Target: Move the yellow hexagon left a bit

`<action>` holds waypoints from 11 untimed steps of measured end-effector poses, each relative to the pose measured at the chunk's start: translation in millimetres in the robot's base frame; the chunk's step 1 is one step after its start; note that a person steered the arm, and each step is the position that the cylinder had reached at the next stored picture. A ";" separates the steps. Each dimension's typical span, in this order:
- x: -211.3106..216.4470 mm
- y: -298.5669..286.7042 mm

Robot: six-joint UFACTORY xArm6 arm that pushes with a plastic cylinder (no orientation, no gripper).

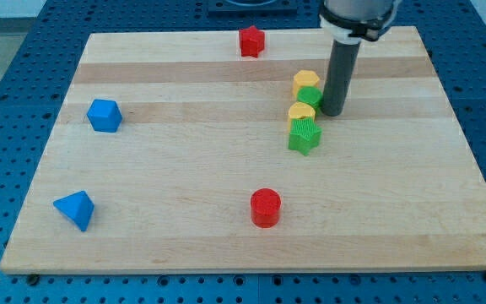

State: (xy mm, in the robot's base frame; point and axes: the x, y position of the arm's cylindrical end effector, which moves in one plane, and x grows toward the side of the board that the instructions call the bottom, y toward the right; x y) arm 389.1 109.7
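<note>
The yellow hexagon sits at the top of a tight column of blocks right of the board's centre. Below it, touching, is a green block of unclear shape, then a yellow block with a rounded top, then a green star. My tip stands on the board just right of the column, level with the lower yellow block and close to the green block. The rod rises straight up from it to the arm at the view's top.
A red block sits near the top edge. A blue block lies at the left, a blue triangular block at the bottom left, and a red cylinder at the bottom centre. The wooden board lies on a blue perforated table.
</note>
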 end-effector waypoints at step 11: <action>-40.9 17.0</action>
State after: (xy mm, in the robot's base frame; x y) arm 348.3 126.7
